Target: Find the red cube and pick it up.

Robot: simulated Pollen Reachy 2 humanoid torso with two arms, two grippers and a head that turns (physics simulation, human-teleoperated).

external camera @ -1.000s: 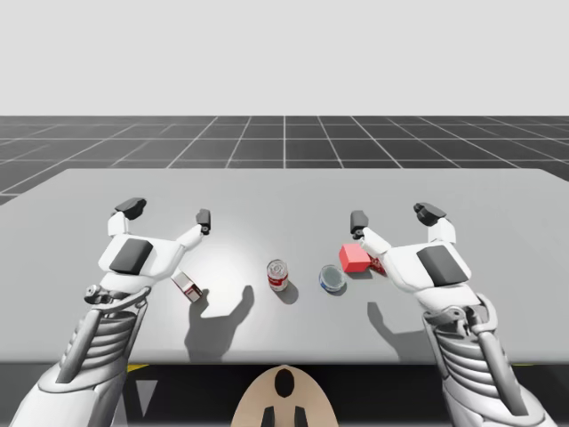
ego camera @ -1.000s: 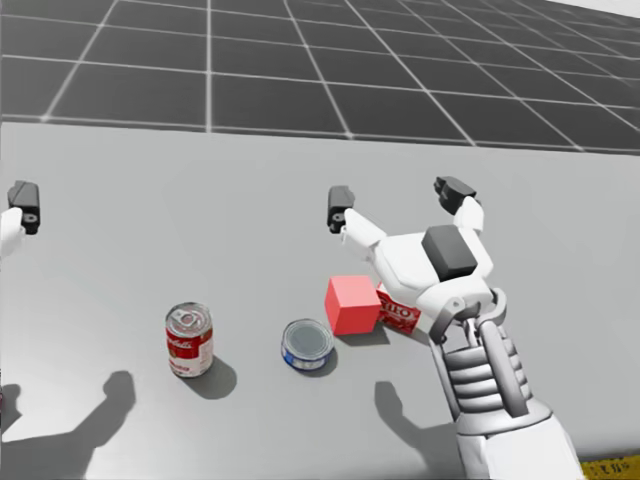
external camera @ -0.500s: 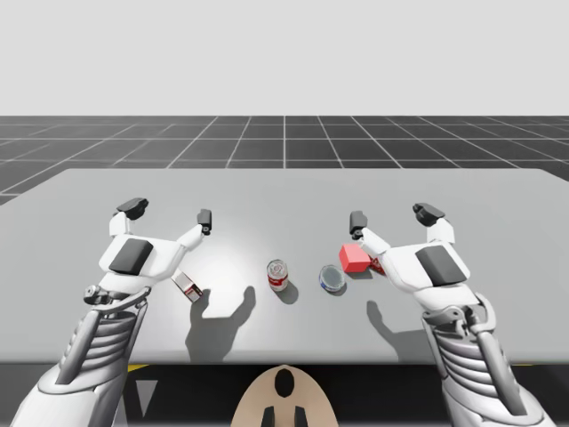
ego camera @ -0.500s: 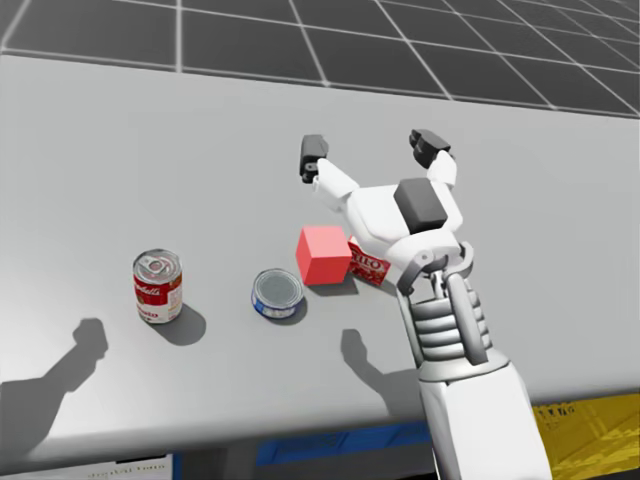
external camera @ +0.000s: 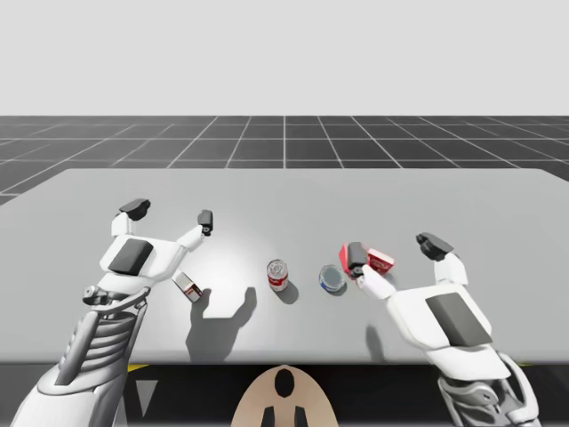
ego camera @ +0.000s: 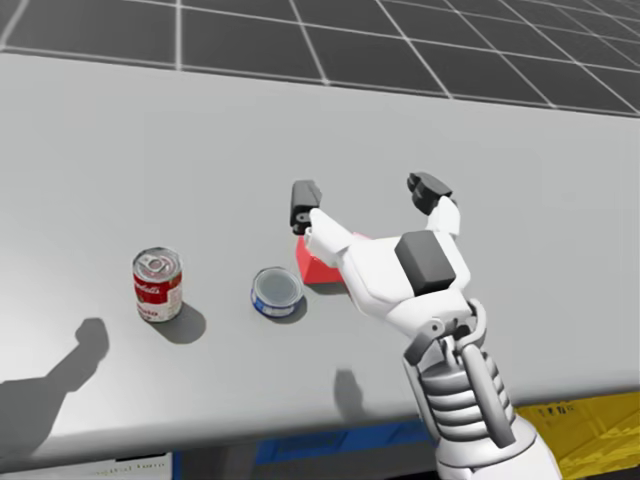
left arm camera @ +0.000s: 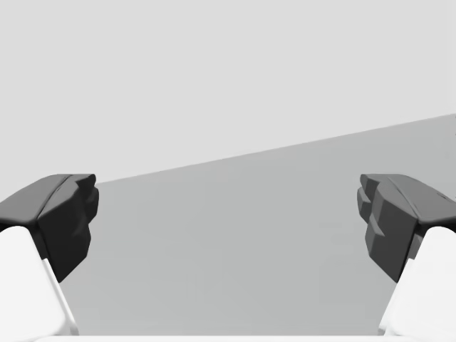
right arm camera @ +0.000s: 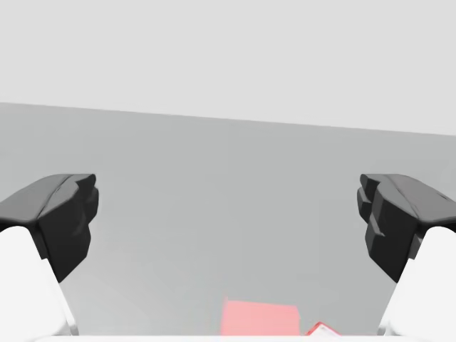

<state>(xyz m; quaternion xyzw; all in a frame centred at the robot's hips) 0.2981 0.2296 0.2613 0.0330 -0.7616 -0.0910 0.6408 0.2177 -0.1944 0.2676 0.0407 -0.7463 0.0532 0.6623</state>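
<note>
The red cube (ego camera: 312, 266) lies on the grey table (external camera: 284, 191), partly hidden under my right hand. In the high view a sliver of the cube (external camera: 342, 257) shows beside the near fingertip. My right gripper (external camera: 394, 250) hovers open just above and slightly nearer than the cube, nothing between its fingers. The right wrist view has the cube (right arm camera: 260, 318) low between the open fingers of that gripper (right arm camera: 228, 221). Seen from my head, the right gripper (ego camera: 365, 196) spreads wide over the cube. My left gripper (external camera: 170, 213) stands open above bare table, far to the left, as the left wrist view (left arm camera: 228, 221) confirms.
A flat red box (external camera: 381, 260) lies right of the cube, its corner (right arm camera: 324, 329) showing in the right wrist view. A low blue tin (ego camera: 277, 291) and an upright red can (ego camera: 158, 285) stand left of the cube. A small white-and-red box (external camera: 187, 286) lies under my left arm.
My right arm has drawn back toward me, so its gripper now hangs over the cube. My head turned downward a second ago, then held. The left arm stayed still.
</note>
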